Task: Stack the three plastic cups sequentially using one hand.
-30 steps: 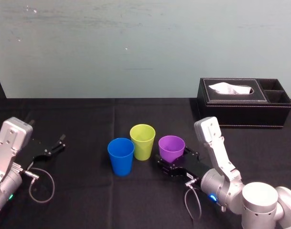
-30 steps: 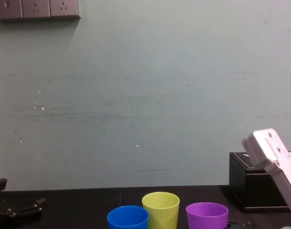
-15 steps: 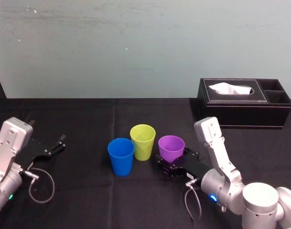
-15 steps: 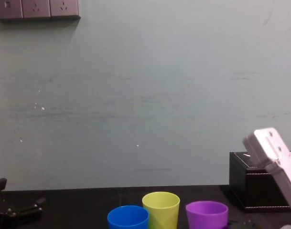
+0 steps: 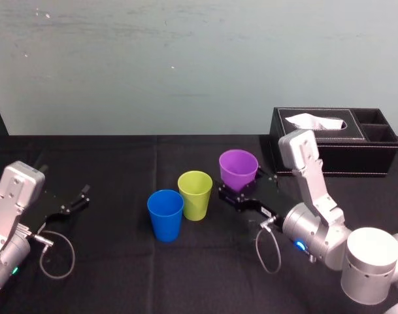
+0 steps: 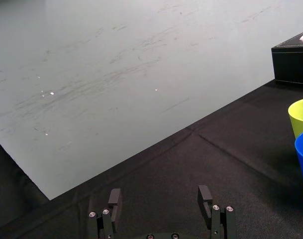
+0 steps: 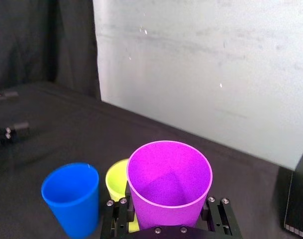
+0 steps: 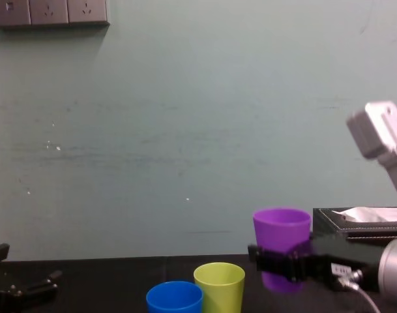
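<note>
My right gripper (image 5: 241, 193) is shut on the purple cup (image 5: 238, 169) and holds it upright in the air, right of the other two cups. In the right wrist view the purple cup (image 7: 168, 181) sits between both fingers (image 7: 117, 215). In the chest view this cup (image 8: 281, 228) hangs above the table with the right gripper (image 8: 283, 262) clamped around its lower part. The yellow-green cup (image 5: 195, 194) and the blue cup (image 5: 165, 214) stand upright on the black cloth, side by side. My left gripper (image 6: 159, 205) hangs open above the table at the far left (image 5: 74, 201).
A black tissue box (image 5: 332, 140) stands at the back right, behind my right arm. A loose cable loop (image 5: 55, 252) lies by the left arm. A pale wall (image 8: 185, 130) closes the back. Black cloth (image 5: 120, 163) covers the table.
My right gripper has lifted the purple cup off the table, up and slightly away from me. The blue and yellow-green cups and the left arm have not moved.
</note>
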{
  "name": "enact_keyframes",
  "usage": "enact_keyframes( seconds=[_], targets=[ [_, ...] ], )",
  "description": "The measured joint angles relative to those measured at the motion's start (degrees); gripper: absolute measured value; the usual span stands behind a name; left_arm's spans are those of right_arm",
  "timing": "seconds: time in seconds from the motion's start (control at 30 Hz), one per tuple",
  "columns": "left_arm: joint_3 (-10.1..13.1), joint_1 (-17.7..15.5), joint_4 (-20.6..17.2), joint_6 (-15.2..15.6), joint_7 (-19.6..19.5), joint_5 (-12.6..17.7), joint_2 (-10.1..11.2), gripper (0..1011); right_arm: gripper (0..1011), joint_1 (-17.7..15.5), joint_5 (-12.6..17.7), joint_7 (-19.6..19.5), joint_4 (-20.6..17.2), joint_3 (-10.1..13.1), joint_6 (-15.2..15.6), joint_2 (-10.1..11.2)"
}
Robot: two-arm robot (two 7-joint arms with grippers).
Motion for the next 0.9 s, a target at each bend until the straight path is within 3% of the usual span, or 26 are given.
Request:
enact_keyframes(
  seconds=[0.33, 0.57, 0.9],
  targets=[
    [0.0, 0.0, 0.0, 0.0, 0.0, 0.0, 0.0, 1000, 716, 3.97, 3.7, 3.72, 1.33, -0.46, 0.12, -0.48],
    [0.0, 0.0, 0.0, 0.0, 0.0, 0.0, 0.0, 1000, 716, 8.24, 5.67, 6.41, 5.43, -2.46, 0.33, -1.41],
    [0.0, 0.0, 0.0, 0.0, 0.0, 0.0, 0.0, 1000, 716, 12.77, 5.96, 8.14, 10.83, -5.46, -0.45, -2.59]
  ],
)
